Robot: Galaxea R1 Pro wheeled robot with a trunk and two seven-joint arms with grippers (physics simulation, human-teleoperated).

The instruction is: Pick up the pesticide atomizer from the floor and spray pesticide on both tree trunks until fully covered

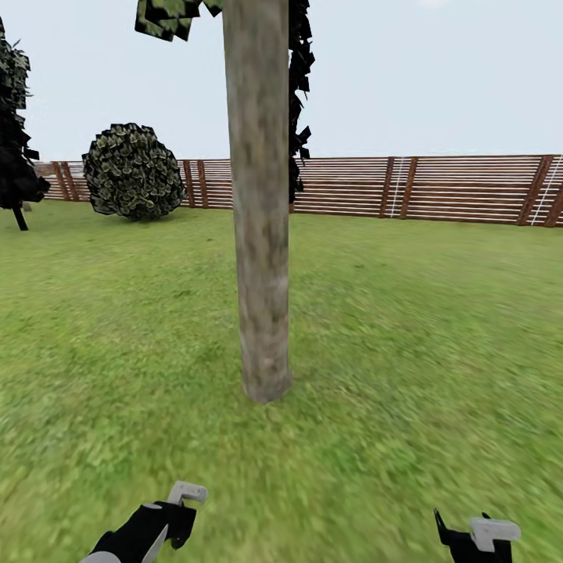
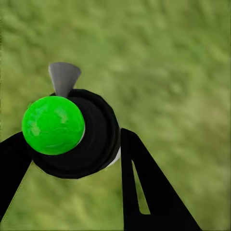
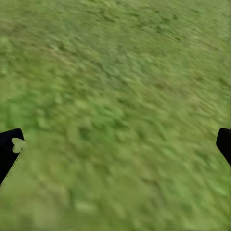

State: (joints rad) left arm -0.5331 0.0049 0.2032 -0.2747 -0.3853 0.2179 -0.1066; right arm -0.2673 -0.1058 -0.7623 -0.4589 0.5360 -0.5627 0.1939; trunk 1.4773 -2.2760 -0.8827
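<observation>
A tree with a thick grey-beige trunk (image 1: 262,234) stands straight ahead on the lawn (image 1: 407,352), its leaves cut off at the upper edge of the head view. Its bark looks plain and mottled; the pesticide atomizer is in view. My left gripper (image 1: 168,516) hangs low at the left, short of the trunk. In the left wrist view it (image 2: 72,159) is shut on the pesticide atomizer (image 2: 72,132), a black body with a bright green round cap and a grey nozzle. My right gripper (image 1: 473,539) is low at the right, open (image 3: 115,147) over bare grass.
A brown slatted fence (image 1: 438,188) runs across the back. A round dark bush (image 1: 131,172) sits at the back left before the fence, and a dark narrow tree (image 1: 14,141) stands at the far left edge. Grass spreads on both sides of the trunk.
</observation>
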